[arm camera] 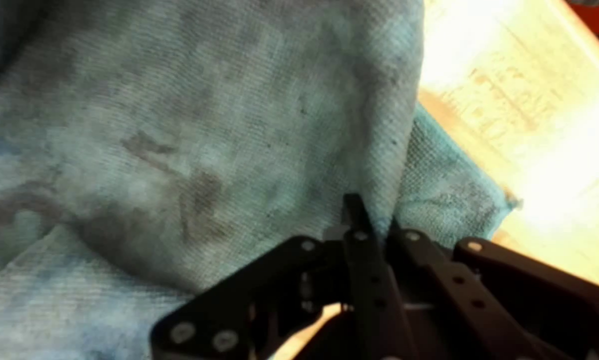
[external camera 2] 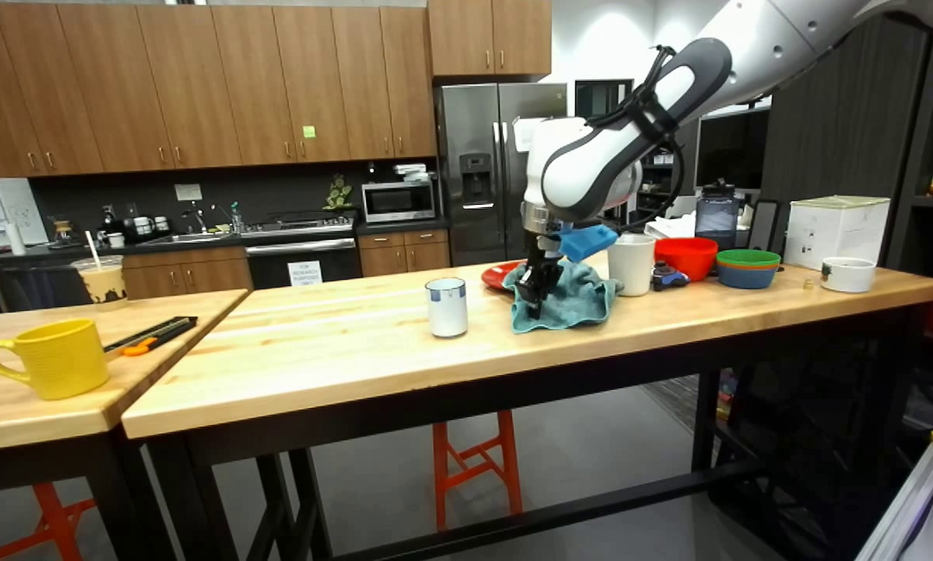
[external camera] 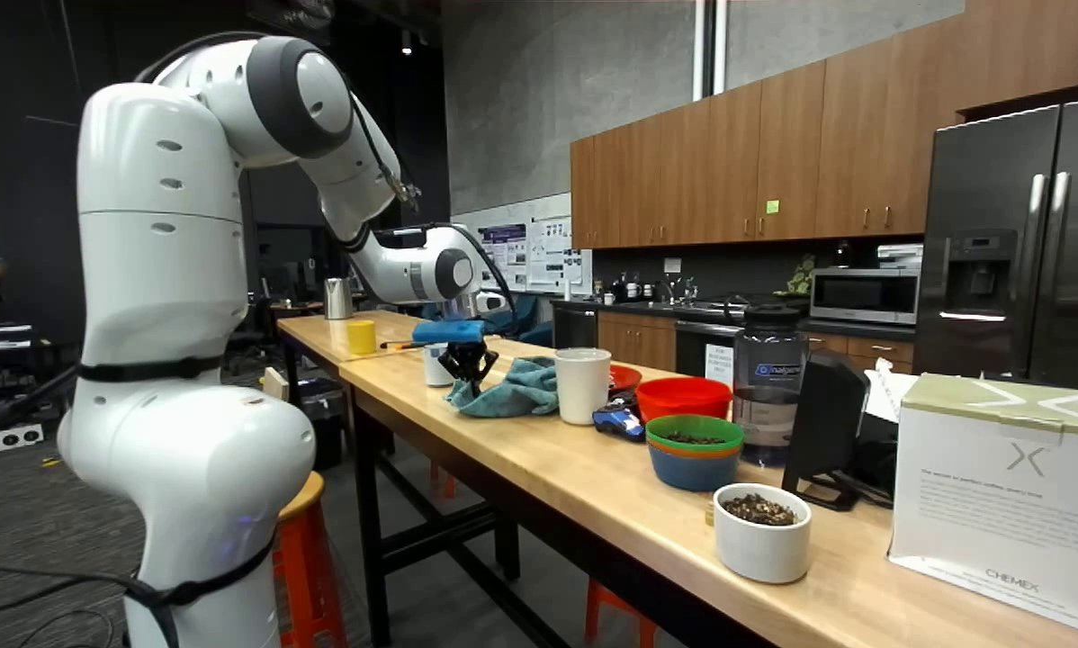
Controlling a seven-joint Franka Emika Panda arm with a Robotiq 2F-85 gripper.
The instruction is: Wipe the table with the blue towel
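The blue-teal towel lies crumpled on the wooden table in both exterior views, with the towel on bare table. My gripper points down at one end of the towel. In the wrist view the towel fills most of the picture, with dark stains on it. The gripper is shut on a raised fold of the towel. A towel corner lies flat on the table to the right of the fingers. The fingertips are partly hidden by the cloth.
A white cup with blue marks stands near the gripper. A tall white container stands right beside the towel. A red plate lies behind it. Red bowl, stacked bowls and a bottle stand farther along.
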